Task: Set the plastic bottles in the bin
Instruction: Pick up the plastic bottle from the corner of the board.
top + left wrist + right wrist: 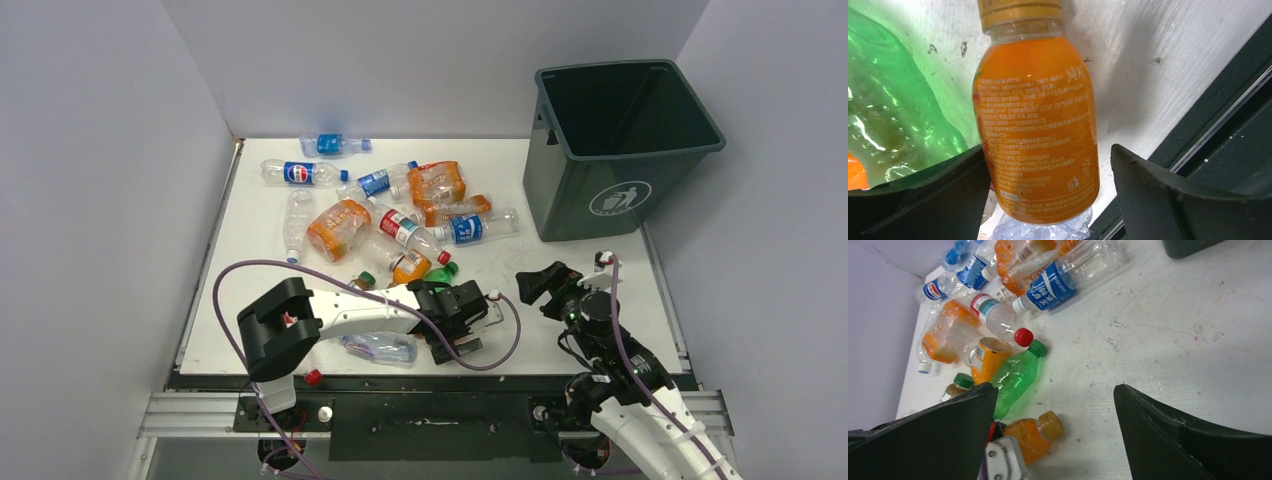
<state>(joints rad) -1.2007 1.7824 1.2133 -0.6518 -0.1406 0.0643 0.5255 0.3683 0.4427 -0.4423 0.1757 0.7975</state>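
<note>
Several plastic bottles (400, 215) lie in a heap on the white table's far left half. My left gripper (1048, 150) straddles a small orange bottle (1035, 125) lying on the table. The left finger is at its side and a gap shows at the right finger, so the gripper is open. The same orange bottle (1030, 437) shows in the right wrist view. A green bottle (893, 110) lies beside it, and a crushed clear bottle (1043, 230) sits under its base. My right gripper (1055, 386) hangs open over bare table, empty. The bin (620, 150) stands upright at the far right.
White walls close in the table (570, 250) on three sides. A dark metal rail (430, 385) runs along the near edge, close to my left gripper (478, 322). A red cap (313, 377) and a white cap (324, 412) lie near the left arm's base. A purple cable loops over that arm.
</note>
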